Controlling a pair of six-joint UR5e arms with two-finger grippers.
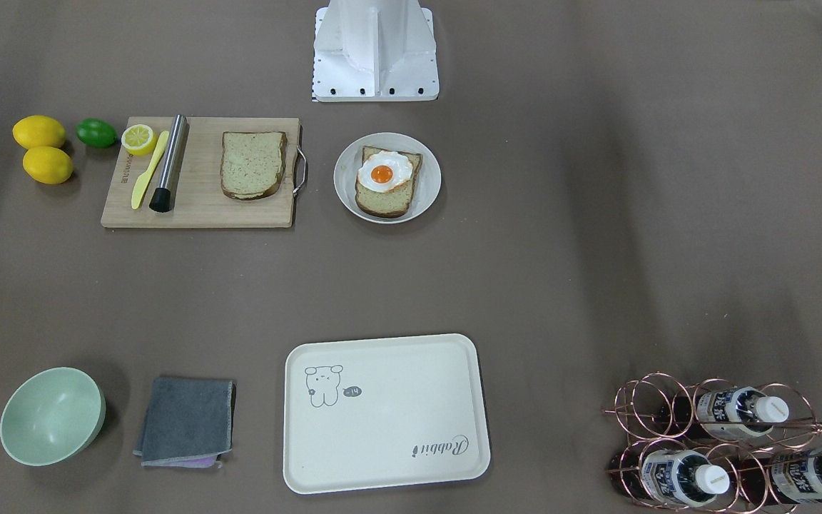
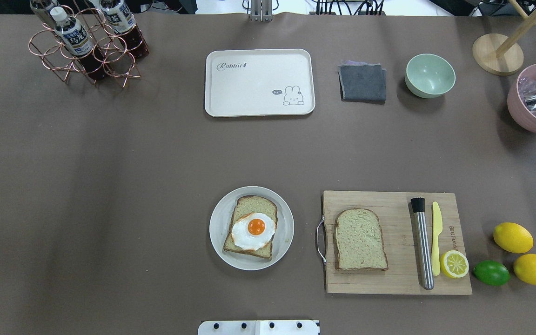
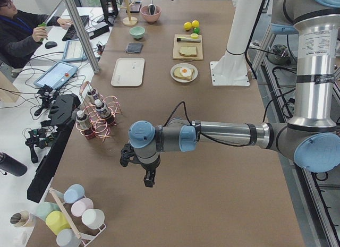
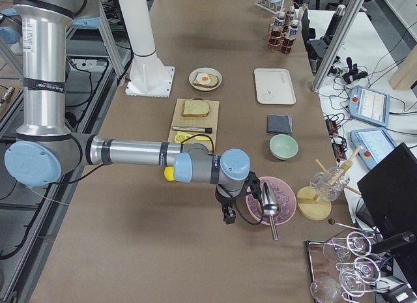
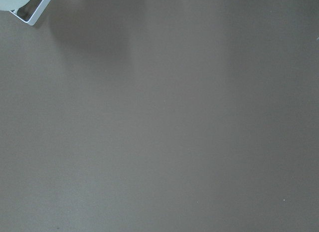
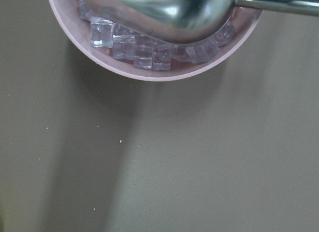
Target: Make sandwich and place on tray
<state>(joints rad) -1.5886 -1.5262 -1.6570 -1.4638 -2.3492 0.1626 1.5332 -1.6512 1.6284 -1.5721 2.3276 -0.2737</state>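
The egg (image 2: 252, 230) sits on bread (image 2: 255, 204) on the plate (image 2: 218, 229), mid-frame. I cannot tell if the left tool (image 3: 148, 179) or right tool (image 4: 229, 216) is clenched.

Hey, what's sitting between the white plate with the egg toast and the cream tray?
Nothing. Between the plate and the tray there is only bare brown table, as the overhead view shows; the front-facing view agrees.

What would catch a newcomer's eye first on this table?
The fried egg with its orange yolk, lying on a bread slice on the round white plate near the table's middle. Next, the second slice on the wooden cutting board beside it, and the cream tray across the table.
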